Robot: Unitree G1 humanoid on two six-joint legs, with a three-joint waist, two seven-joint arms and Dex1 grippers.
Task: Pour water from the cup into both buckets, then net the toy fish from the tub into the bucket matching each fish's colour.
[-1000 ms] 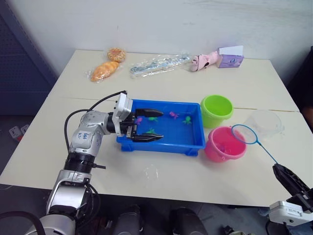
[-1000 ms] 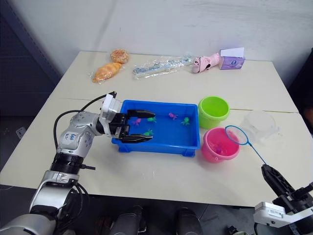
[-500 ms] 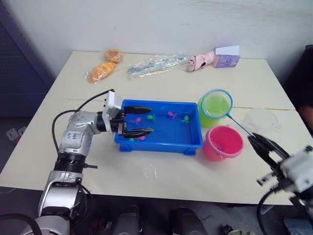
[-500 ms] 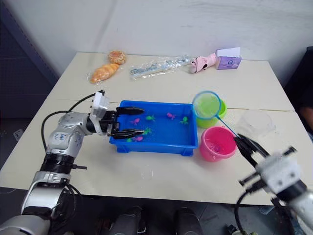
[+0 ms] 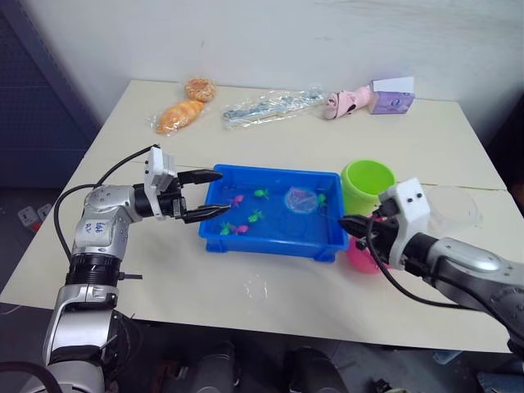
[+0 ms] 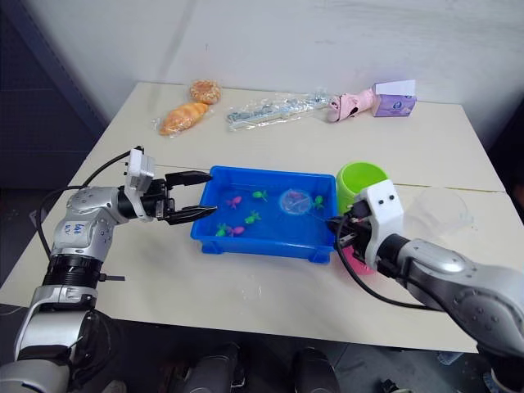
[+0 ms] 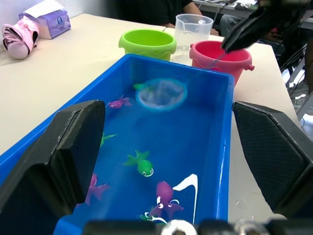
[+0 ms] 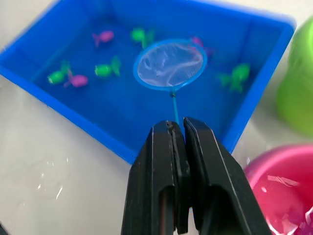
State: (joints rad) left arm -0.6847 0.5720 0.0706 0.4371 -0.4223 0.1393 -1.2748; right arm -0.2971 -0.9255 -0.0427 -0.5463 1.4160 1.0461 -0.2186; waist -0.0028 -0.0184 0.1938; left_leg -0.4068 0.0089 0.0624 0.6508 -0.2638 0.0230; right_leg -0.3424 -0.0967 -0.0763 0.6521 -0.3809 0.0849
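The blue tub [image 5: 274, 213] is the landmark, sitting mid-table [image 5: 270, 295]. At its left end the left gripper [image 5: 208, 194] hovers with its two black fingers spread wide apart, empty, tips just over the tub's left rim. Inside the tub lie small pink and green toy fish [image 7: 139, 165], mostly toward the left and middle. Toward the tub's right end, the net [image 8: 169, 64] has its light blue hoop down within the tub, among the fish there. Its thin handle runs back over the tub's right rim to the right gripper [image 8: 178, 128], whose fingers are pinched tight on it. Just right of the tub stand the green bucket [image 5: 367, 183] and the pink bucket [image 7: 221, 55], with the clear cup [image 5: 453, 209] beyond them.
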